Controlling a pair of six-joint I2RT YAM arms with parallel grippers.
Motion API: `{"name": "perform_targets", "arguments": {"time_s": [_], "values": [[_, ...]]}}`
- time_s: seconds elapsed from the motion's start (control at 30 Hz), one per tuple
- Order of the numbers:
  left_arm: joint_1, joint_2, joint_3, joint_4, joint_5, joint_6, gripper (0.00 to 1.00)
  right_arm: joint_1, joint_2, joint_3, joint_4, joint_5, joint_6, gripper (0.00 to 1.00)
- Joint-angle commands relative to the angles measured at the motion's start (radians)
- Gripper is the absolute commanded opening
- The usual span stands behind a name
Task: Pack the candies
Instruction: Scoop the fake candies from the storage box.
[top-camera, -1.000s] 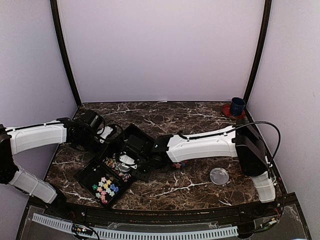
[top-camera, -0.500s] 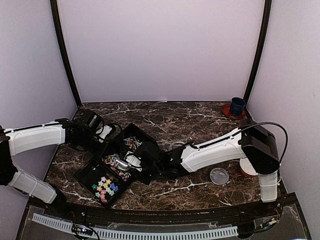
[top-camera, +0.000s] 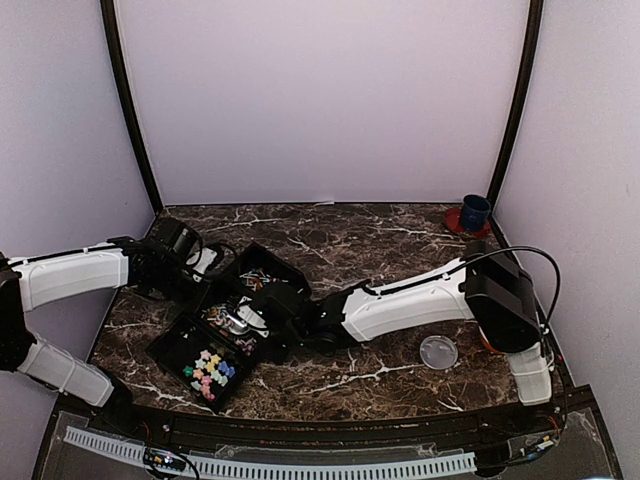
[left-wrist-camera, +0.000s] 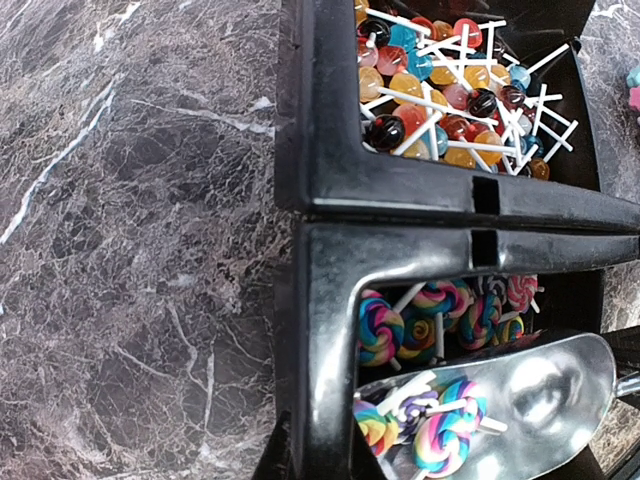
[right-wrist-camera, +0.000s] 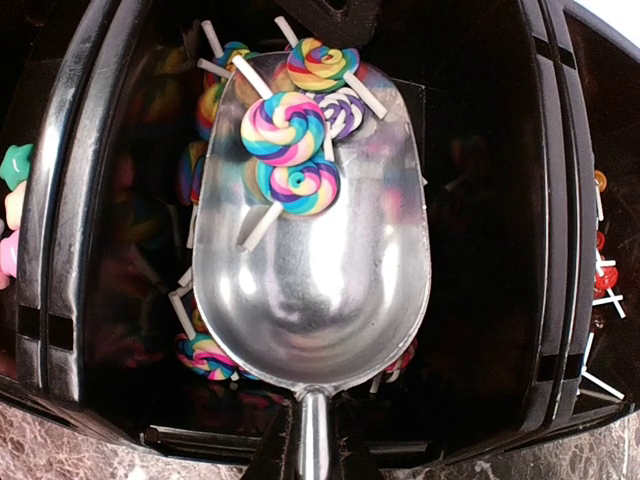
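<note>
Centrally, the right gripper (right-wrist-camera: 305, 458) jaws clamp the handle of the metal scoop (right-wrist-camera: 310, 290); several swirl lollipops (right-wrist-camera: 285, 125) lie in its bowl, over the black tray (right-wrist-camera: 60, 200)'s middle compartment. The left gripper (top-camera: 208, 268), jaws closed, sits at the tray's far-left rim.

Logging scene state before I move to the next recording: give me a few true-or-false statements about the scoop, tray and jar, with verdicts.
1. The metal scoop carries swirl lollipops. True.
2. The scoop hangs outside the black tray. False: it is over the tray's swirl lollipop compartment.
3. The clear jar sits inside the tray. False: it is on the table, right of the tray.
4. The adjoining compartment is full of round lollipops on white sticks. True.
</note>
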Motion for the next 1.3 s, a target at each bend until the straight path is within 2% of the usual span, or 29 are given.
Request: {"name": "perform_targets", "arguments": {"time_s": [0.0,0.27,0.73,1.27], "values": [[-0.076,-0.08,0.026,0.229,0.502,-0.088,0.0,-0.012,0.047,0.006,0.233,0.023,0.008,0.0],[-0.072,-0.101,0.021,0.233,0.413,-0.102,0.0,-0.009,0.02,-0.075,0.254,0.058,-0.009,0.0],[-0.058,-0.096,0.02,0.23,0.372,-0.112,0.0,-0.01,-0.087,-0.201,0.205,0.081,0.037,0.0],[-0.038,-0.05,0.039,0.165,0.208,-0.119,0.0,-0.01,-0.093,-0.141,-0.062,0.074,0.097,0.0]]}}
